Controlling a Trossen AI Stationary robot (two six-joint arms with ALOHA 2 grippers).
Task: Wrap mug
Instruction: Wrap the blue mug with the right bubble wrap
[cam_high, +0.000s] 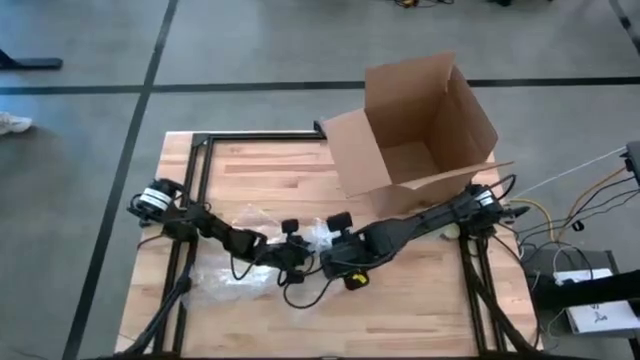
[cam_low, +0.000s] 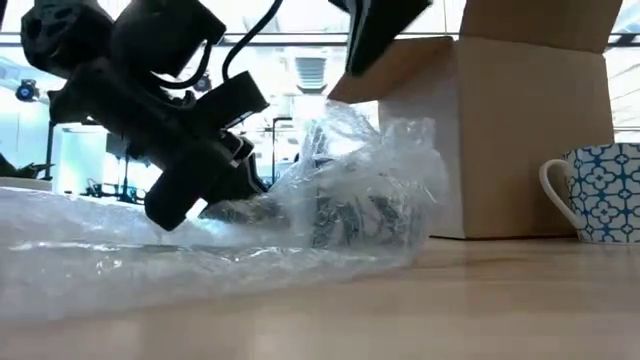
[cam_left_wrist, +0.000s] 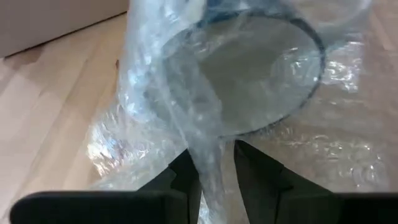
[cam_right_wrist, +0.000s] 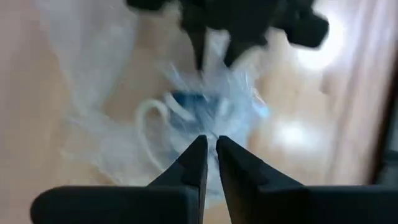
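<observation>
Mug: lying on its side on the table, near the middle, between the two end effectors; the wrap covers part of it, and the handle and blue rim show through in the right wrist view.

Wrap: a clear bubble sheet spread flat over the left part of the table, with one edge lifted and bunched up over the mug.

Left end effector: low by the mug's open mouth, fingers closed on a pulled-up fold of wrap.

Right end effector: just above the mug from the other side, fingers nearly together; it seems to pinch the wrap, but I cannot tell for certain.

Second mug: blue-patterned, upright and bare, near the box on the right side, well apart from the work.

Box: open cardboard, at the far right of the table, nothing visible inside.

Done: the mug is on the sheet and one flap is drawn over it.

Left: by my judgement most of the job; the sheet still trails loose on the table, the mug's mouth is only thinly covered, and rolling and tucking remain.
</observation>
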